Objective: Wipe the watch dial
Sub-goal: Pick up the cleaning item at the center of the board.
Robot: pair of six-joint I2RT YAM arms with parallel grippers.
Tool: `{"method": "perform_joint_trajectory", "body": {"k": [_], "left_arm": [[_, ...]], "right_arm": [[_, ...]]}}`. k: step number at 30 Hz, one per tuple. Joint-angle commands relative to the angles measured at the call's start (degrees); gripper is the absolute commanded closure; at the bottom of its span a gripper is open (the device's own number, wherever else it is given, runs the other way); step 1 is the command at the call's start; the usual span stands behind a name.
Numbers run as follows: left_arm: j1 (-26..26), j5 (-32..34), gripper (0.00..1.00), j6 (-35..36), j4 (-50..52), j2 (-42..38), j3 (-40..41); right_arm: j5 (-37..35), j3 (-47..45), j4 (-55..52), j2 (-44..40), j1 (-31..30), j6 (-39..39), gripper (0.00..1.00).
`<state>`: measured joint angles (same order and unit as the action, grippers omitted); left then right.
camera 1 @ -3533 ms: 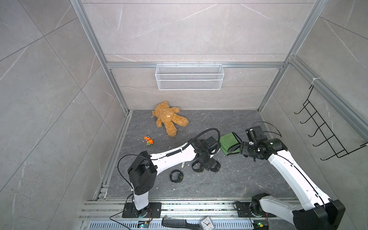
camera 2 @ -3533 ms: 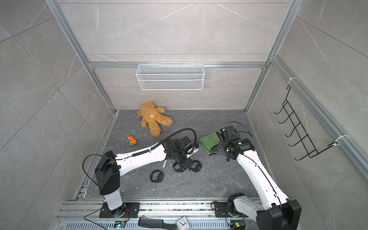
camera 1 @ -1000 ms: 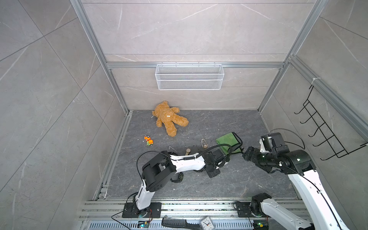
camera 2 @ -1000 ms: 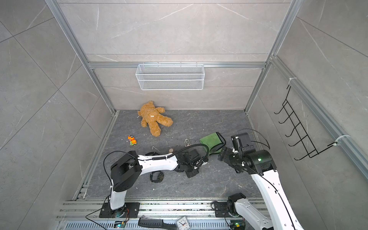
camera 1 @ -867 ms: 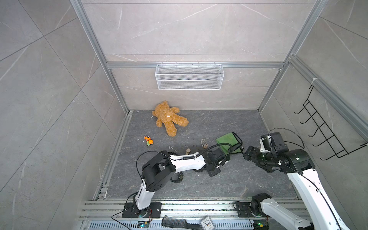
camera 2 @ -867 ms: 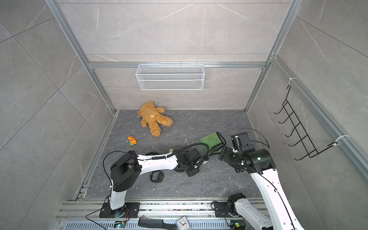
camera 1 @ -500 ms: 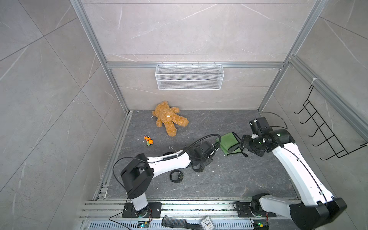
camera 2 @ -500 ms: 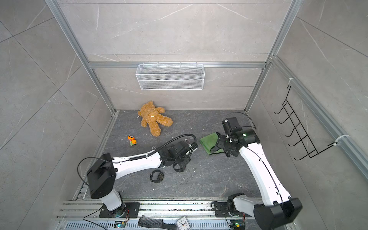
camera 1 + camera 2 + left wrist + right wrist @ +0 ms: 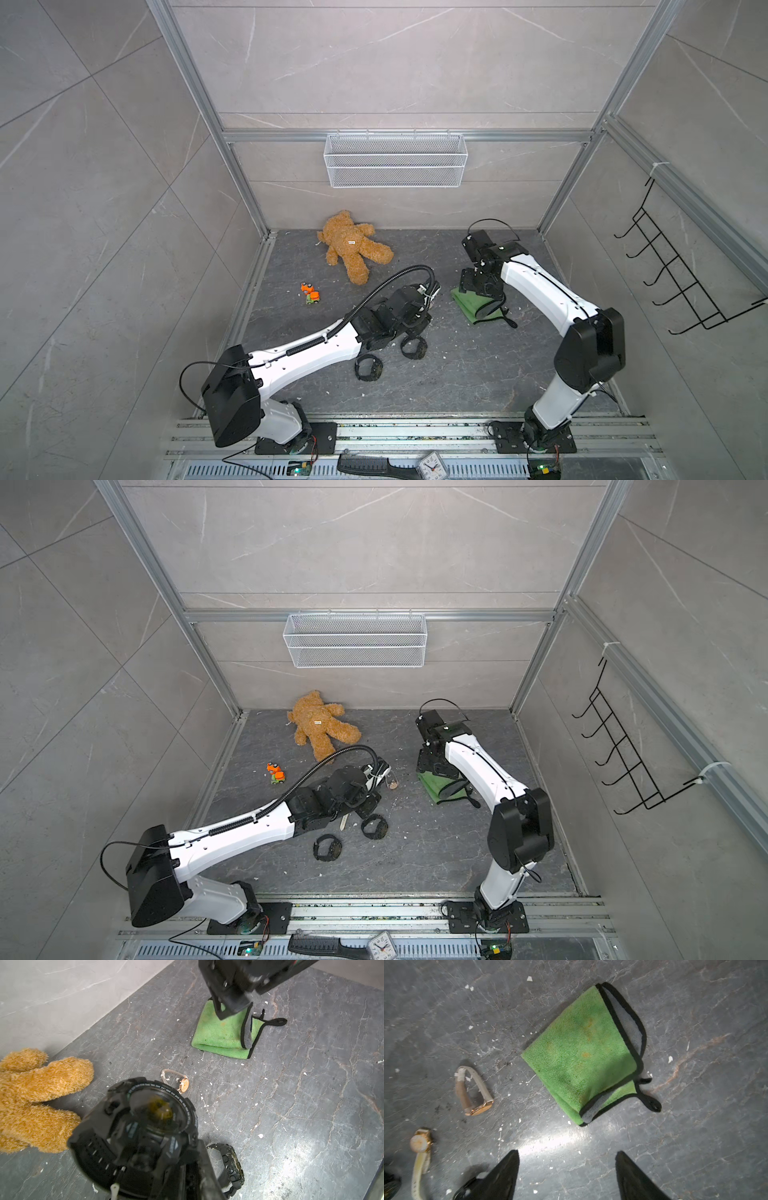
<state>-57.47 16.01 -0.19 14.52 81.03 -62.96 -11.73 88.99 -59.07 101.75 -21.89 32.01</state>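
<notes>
Gripping a black watch, left gripper clamped — right gripper wide above green cloth.

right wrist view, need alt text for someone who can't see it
A folded green cloth with black trim lies flat on the dark stone floor, just beyond the right gripper, whose open jaws hold nothing. Off to one side lie two small gold-cased watches with pale straps, amid white crumbs.
</notes>
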Motion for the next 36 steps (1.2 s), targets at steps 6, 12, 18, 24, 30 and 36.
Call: {"method": "perform_joint_trajectory", "body": {"k": [6, 12, 18, 24, 30, 36], "left_arm": [[3.58, -0.8, 1.0, -3.1, -0.65, -3.44, 0.87], [4.64, -1.02, 1.0, -3.03, 0.58, -3.71, 1.09], [6.32, -1.9, 1.0, -4.03, 0.06, -4.91, 2.84], [7.28, -2.64, 1.0, -4.6, -0.07, -5.44, 3.61], [7.73, -2.41, 1.0, -4.74, 0.58, -5.27, 3.42], [7.81, -1.78, 1.0, -5.6, 1.44, -5.32, 3.37]], "right_arm": [[-6.14, 5.38, 5.83, 11.36, -3.0, -6.32, 0.23], [-6.91, 8.5, 3.96, 16.8, -2.98, -8.34, 0.23], [-7.33, 9.79, 3.32, 21.37, -2.98, -8.81, 0.27], [-7.94, 9.89, 3.53, 23.5, -2.86, -9.41, 0.29], [-9.24, 11.42, 2.52, 26.77, -2.77, -9.97, 0.41], [-11.34, 11.64, 1.73, 29.01, -2.2, -9.78, 0.44]]}}
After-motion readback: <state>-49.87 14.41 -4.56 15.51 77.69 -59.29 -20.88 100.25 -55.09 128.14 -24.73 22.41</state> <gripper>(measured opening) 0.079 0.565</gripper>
